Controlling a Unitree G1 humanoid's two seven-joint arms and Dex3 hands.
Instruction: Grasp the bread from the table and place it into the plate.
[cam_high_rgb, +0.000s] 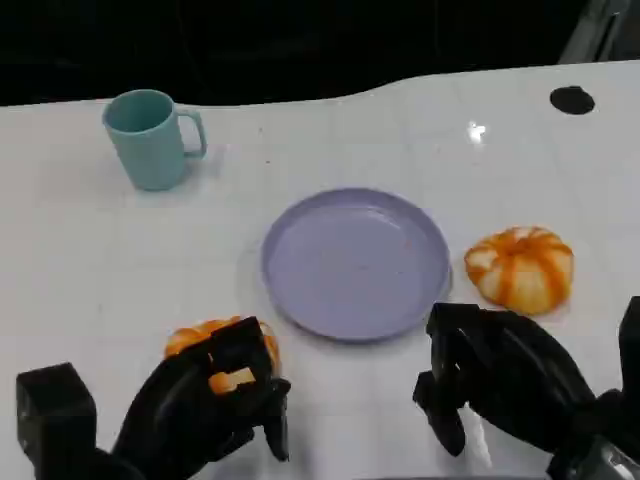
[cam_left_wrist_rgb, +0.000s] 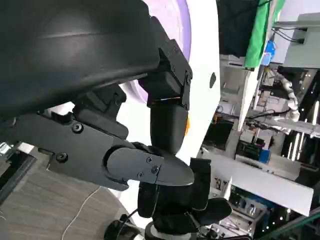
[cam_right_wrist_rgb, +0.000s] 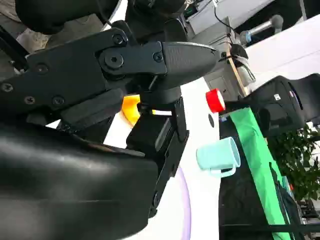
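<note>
My left hand (cam_high_rgb: 205, 400) had its black fingers curled in front of the nearer orange-striped bread roll (cam_high_rgb: 222, 345) on the white table (cam_high_rgb: 80, 270), just beside the lavender round plate (cam_high_rgb: 355, 262). It looked light and squashy, so I judged a gentle side grip best. My right hand (cam_high_rgb: 500, 375) hovered half-curled, holding nothing.

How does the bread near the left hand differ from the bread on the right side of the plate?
The left bread is partly covered by the left hand, whose fingers hover in front of it; the right bread lies free and fully visible, with the right hand in front of it, not touching. The left bread sits nearer the table's front edge; the right bread sits farther back, beside the plate. Both are round, orange with pale stripes, and outside the plate.
</note>
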